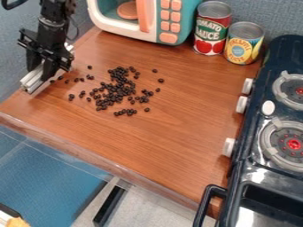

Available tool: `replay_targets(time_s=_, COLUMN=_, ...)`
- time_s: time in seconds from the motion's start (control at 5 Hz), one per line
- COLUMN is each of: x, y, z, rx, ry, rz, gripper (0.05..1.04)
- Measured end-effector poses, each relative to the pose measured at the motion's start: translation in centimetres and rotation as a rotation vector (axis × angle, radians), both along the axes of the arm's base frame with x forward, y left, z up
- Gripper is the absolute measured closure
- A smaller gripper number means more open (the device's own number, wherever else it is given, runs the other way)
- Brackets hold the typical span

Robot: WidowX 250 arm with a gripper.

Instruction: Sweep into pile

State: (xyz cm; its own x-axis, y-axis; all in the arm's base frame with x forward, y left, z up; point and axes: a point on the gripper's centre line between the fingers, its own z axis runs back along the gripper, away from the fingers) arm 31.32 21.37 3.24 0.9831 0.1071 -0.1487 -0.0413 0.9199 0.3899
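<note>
My gripper (42, 70) hangs at the upper left of the wooden counter, near its left edge. It is shut on a white, ridged bar (31, 82), which lies slantwise between the fingers, its lower end close to the counter's left edge. Right of the gripper, small dark beans (118, 88) are scattered over the upper middle of the counter. They are densest in an uneven cluster, with loose ones around it and a few strung out leftward to near the bar.
A toy microwave (168, 22) stands at the back, with a tomato sauce can (211, 29) and a pineapple can (243, 43) beside it. A toy stove (269, 128) with white knobs lines the right side. The counter's front edge (112, 166) slants across the lower left.
</note>
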Motion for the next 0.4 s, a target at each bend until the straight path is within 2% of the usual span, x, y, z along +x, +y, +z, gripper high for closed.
replay_targets(time_s=0.4, x=0.17, y=0.13, z=0.23, rx=0.018, ry=-0.003, rz=0.002, gripper=0.699)
